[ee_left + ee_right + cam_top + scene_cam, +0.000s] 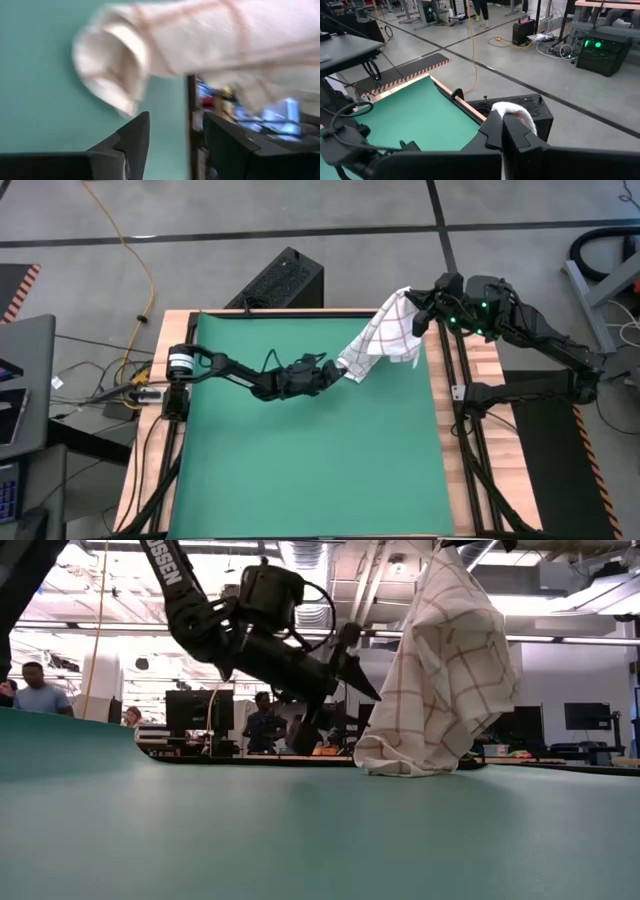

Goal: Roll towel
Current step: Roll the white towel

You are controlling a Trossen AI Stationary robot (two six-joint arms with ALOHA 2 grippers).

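Observation:
The towel (pixel 385 335), white with thin red-brown grid lines, hangs over the far right part of the green mat (pixel 300 460). Its bunched lower end (pixel 400 765) rests on the mat. My right gripper (pixel 418 308) is high above the mat's far right corner, shut on the towel's top. My left gripper (pixel 335 372) reaches in low from the table's left, slanting slightly down. Its fingers (pixel 135 142) stand open just short of the towel's lower end (pixel 115 75), with nothing between them. My right gripper pinches a bunched bit of the towel's top end (pixel 514 112) between its two shut fingers. The fingers come nearly level from the table's right side. The towel hangs below them in slack folds, and its lower end lies on the mat.
A black box (pixel 285 280) stands on the floor beyond the table's far edge. A yellow cable (pixel 135 250) runs over the floor at the left. Dark frame rails (pixel 465 395) line the mat's right side. People (pixel 35 690) are in the room behind.

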